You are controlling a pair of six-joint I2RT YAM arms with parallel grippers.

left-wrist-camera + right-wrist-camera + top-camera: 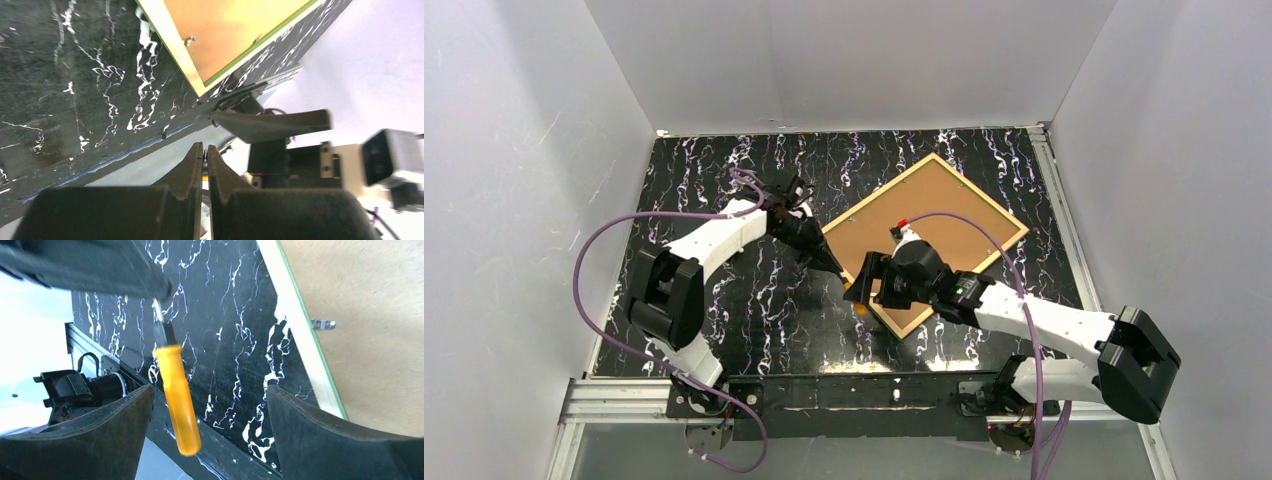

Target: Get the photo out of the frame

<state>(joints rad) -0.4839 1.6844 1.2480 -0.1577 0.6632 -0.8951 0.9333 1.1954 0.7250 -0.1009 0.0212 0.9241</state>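
Swapping the tool between arms, as far as I can judge: the screwdriver (177, 390) hangs in the gap of the right gripper (210, 390), whose fingers stand wide apart either side of the orange handle, no contact. Left gripper (205, 150) is closed tight, tips together. The right wrist view shows the metal blade running up under one of its fingers, so I read it as pinched on the blade, though the contact itself is blurred. Both sit just off the near corner of the frame (298, 330), above the table (225, 300). Frame lies face-down and skewed diagonally, middle-right of the table: pale wood rail up, thin green line showing along the rail, brown board (924, 190) filling the opening and seated flat. Photo not visible at all, presumably under the board. Small metal tab (322, 324) sits at the board edge beside the rail; can't tell whether it's turned clear. So removal proper hasn't started, and this is tool handling ahead of freeing the tabs. Next move calls for the right gripper to close on the handle and take the screwdriver. Whichever arm works the tool then wants a grip on the handle, since a blade pinch gives little torque and lets the handle swing. The tip has to land on that tab and push it off the board without skating across. Other tabs are too small to count from above.
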